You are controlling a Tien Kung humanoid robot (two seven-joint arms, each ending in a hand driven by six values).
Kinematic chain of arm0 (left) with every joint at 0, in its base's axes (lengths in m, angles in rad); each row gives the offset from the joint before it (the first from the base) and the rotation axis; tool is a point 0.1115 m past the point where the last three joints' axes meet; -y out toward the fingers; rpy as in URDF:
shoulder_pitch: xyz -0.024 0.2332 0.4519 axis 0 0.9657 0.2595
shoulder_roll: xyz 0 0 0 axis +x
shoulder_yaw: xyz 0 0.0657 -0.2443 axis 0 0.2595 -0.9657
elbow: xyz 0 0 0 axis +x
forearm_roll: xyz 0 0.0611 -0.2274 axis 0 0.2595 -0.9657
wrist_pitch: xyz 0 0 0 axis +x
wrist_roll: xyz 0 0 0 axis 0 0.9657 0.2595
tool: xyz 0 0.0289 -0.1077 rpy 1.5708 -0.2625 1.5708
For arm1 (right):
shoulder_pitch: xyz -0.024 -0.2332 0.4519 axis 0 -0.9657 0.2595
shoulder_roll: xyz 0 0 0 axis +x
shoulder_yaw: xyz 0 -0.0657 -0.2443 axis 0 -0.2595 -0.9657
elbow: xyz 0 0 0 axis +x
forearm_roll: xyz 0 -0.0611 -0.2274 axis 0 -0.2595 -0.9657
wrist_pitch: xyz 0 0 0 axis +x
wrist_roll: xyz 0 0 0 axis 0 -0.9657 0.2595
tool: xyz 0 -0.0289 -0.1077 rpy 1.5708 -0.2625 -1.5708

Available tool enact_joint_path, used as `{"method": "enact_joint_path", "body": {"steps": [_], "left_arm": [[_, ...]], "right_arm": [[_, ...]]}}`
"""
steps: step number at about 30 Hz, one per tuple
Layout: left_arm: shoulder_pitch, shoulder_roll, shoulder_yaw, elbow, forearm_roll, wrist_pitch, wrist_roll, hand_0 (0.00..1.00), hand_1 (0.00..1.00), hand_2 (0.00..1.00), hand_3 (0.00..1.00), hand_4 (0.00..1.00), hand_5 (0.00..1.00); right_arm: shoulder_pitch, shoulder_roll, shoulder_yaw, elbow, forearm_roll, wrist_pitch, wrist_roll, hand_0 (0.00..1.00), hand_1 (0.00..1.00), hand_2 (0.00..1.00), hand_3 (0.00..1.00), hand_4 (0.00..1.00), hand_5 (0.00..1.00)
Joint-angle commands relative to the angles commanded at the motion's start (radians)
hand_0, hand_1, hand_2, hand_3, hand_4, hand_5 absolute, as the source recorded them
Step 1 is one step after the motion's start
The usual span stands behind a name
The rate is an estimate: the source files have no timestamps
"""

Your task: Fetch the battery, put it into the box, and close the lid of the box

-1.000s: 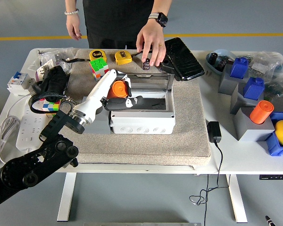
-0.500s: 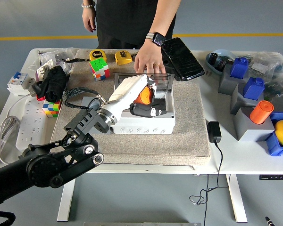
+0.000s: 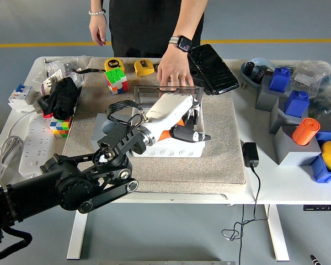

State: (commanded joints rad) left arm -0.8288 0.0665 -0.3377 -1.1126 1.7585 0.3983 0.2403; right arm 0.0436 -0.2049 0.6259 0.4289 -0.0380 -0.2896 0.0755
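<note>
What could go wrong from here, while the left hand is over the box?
1. The person's hand rests on the clear lid at the back of the box, right beside the left hand. The two could bump, or the person's fingers could get pinched if the lid closes.
2. The robot's forearm hides the inside of the box, so whether the battery lies inside cannot be checked. Closing now could trap the hand.
</note>
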Motion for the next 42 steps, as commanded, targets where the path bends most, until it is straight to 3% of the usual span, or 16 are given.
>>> {"method": "enact_joint_path", "body": {"steps": [8,21,27,28,33,34,39,40,42], "left_arm": [[-0.023,-0.023,0.018,0.052,-0.039,0.016,-0.031,0.148,0.084,0.107,0.394,0.998,0.527],[-0.074,-0.034,0.083,0.155,-0.132,0.084,-0.205,0.136,0.073,0.101,0.395,0.998,0.534],[-0.086,-0.052,0.094,0.187,-0.137,0.091,-0.201,0.139,0.089,0.116,0.388,0.998,0.530],[-0.086,-0.055,0.095,0.191,-0.139,0.091,-0.198,0.194,0.188,0.238,0.387,0.998,0.528],[-0.087,-0.062,0.100,0.211,-0.151,0.094,-0.195,0.194,0.188,0.238,0.387,0.998,0.528],[-0.088,-0.063,0.101,0.215,-0.153,0.094,-0.195,0.236,0.255,0.326,0.413,0.998,0.527],[-0.086,-0.065,0.106,0.231,-0.164,0.099,-0.206,0.236,0.255,0.326,0.413,0.998,0.527],[-0.086,-0.065,0.106,0.233,-0.165,0.098,-0.207,0.271,0.351,0.421,0.445,0.998,0.523],[-0.085,-0.066,0.104,0.236,-0.168,0.101,-0.211,0.271,0.351,0.421,0.445,0.998,0.523]], "right_arm": [[0.001,-0.001,-0.007,0.001,0.000,-0.002,0.002,0.590,0.602,0.632,0.547,0.987,0.580],[0.003,-0.003,-0.013,0.001,0.002,-0.007,0.008,0.590,0.600,0.631,0.547,0.986,0.578],[0.005,-0.004,-0.016,0.002,0.003,-0.007,0.009,0.590,0.600,0.630,0.546,0.985,0.580],[0.005,-0.004,-0.017,0.003,0.003,-0.007,0.009,0.590,0.600,0.629,0.545,0.984,0.579],[0.005,-0.004,-0.019,0.003,0.003,-0.007,0.010,0.590,0.600,0.629,0.545,0.984,0.579],[0.005,-0.004,-0.019,0.003,0.003,-0.007,0.010,0.589,0.600,0.629,0.545,0.984,0.577],[0.004,-0.003,-0.017,0.002,0.002,-0.007,0.009,0.589,0.600,0.629,0.545,0.984,0.577],[0.004,-0.003,-0.016,0.003,0.002,-0.007,0.009,0.588,0.600,0.629,0.545,0.981,0.573],[0.004,-0.003,-0.015,0.004,0.001,-0.007,0.010,0.588,0.600,0.629,0.545,0.981,0.573]]}}
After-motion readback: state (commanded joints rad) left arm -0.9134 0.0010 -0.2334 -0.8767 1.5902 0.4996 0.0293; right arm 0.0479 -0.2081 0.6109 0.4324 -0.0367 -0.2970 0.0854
